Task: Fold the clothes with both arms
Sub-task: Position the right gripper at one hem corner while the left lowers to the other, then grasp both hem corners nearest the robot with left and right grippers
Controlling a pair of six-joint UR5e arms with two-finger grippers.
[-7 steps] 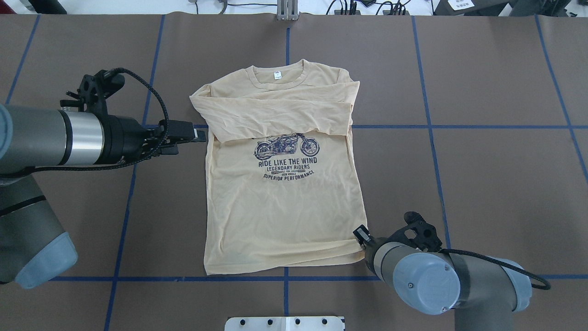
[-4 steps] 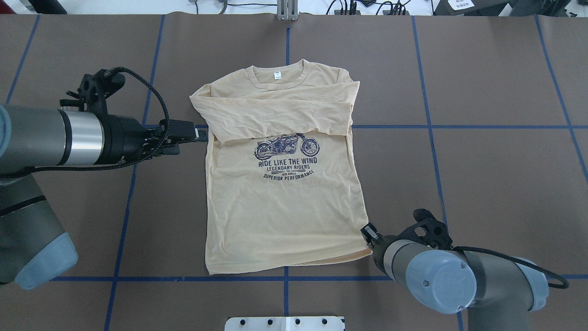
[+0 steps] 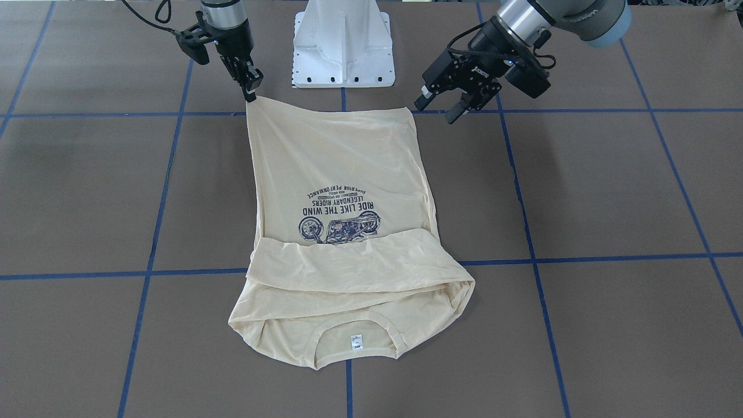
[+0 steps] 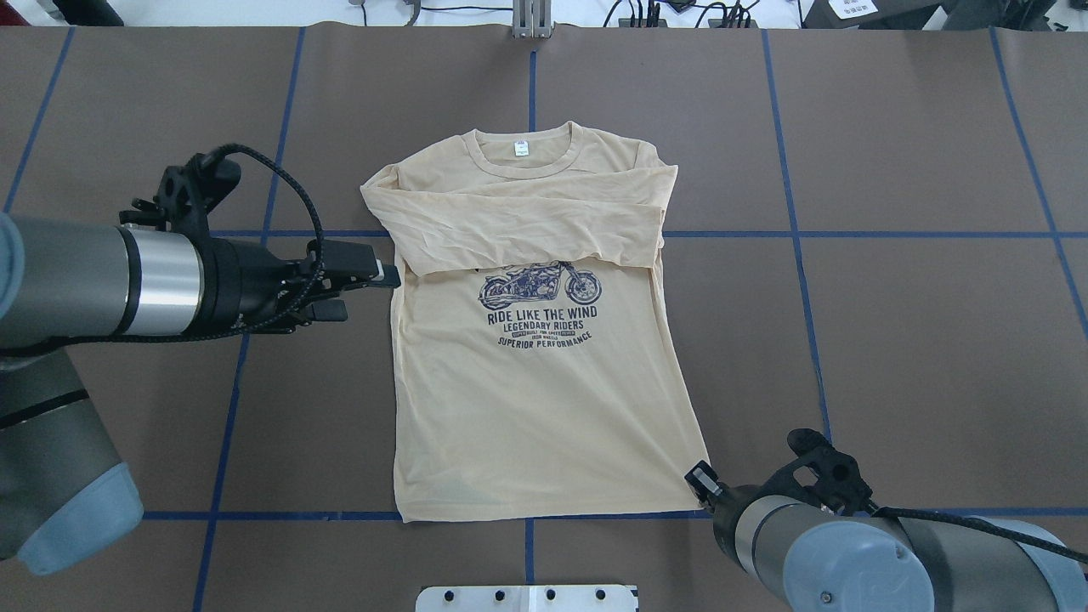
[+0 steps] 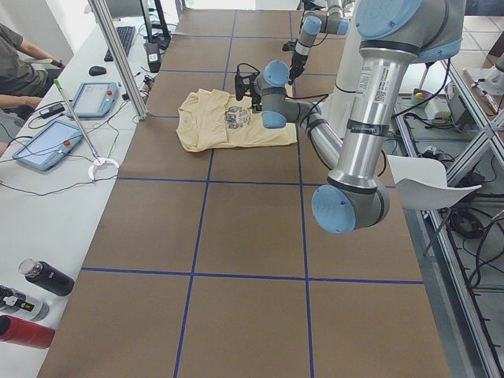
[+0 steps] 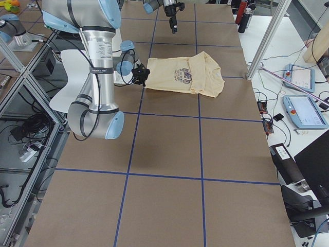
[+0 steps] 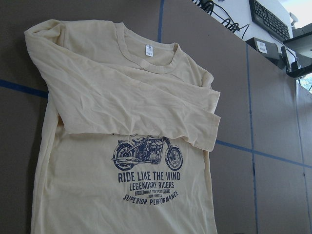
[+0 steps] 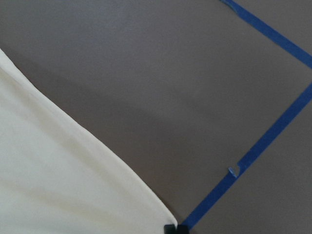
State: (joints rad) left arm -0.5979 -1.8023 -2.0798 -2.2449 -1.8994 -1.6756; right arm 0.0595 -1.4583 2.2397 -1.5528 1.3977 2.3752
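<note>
Shirt (image 4: 544, 399) lies flat on the table (image 4: 892, 340), print up, sleeves (image 4: 527, 234) already crossed over the chest. My right gripper (image 3: 251, 93) is pinching the hem corner on its side, cloth taut up to it. My left gripper (image 3: 434, 114) is spread, holds nothing, and hangs off the shirt's left side, clear of the cloth. I'd call this the setup for the hem-to-collar fold. Next, I think, left must drop to the other hem corner and pinch it. Collar (image 4: 520, 161) points away from me, hem toward my base. Long axis runs near-to-far, slightly skewed.
</note>
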